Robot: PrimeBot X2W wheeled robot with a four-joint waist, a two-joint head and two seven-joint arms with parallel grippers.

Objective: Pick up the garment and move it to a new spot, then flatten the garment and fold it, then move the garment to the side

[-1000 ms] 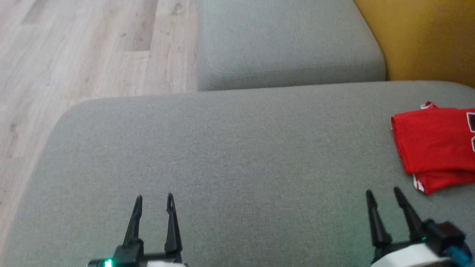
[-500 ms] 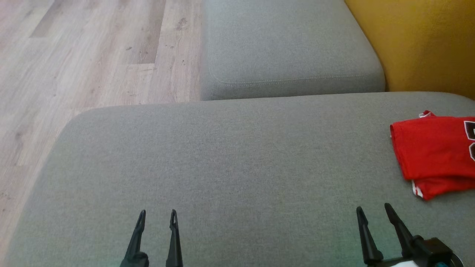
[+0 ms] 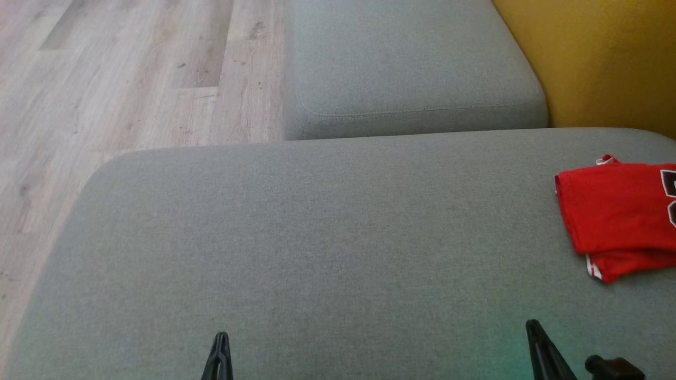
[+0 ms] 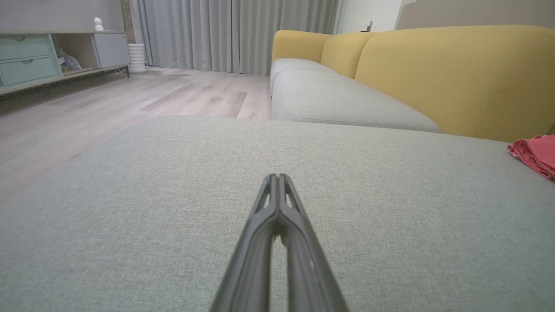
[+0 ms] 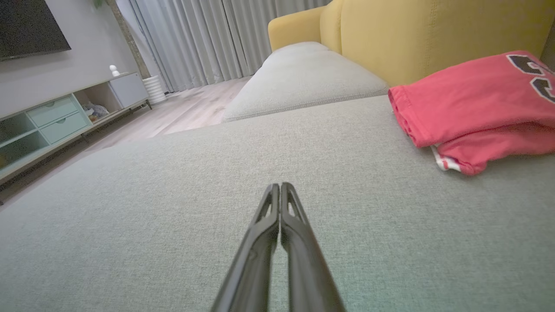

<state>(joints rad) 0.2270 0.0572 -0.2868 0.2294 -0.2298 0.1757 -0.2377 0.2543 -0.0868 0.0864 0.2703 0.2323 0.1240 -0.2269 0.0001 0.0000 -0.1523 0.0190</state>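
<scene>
Holding left hand (image 4: 277, 175) and right hand (image 5: 280, 185) pinched together, empty, clear of the folded garment (image 5: 468, 108), apparently already set aside, needing no grip.

Fingers (image 4: 256, 251) of left gripper (image 4: 277, 177) and right gripper (image 5: 280, 185) pressed together now — seemingly withdrawn

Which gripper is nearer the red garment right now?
Right. The right gripper is shut, just short of the garment and to its left, not touching it. The left gripper, also shut, is far across the cushion.
</scene>
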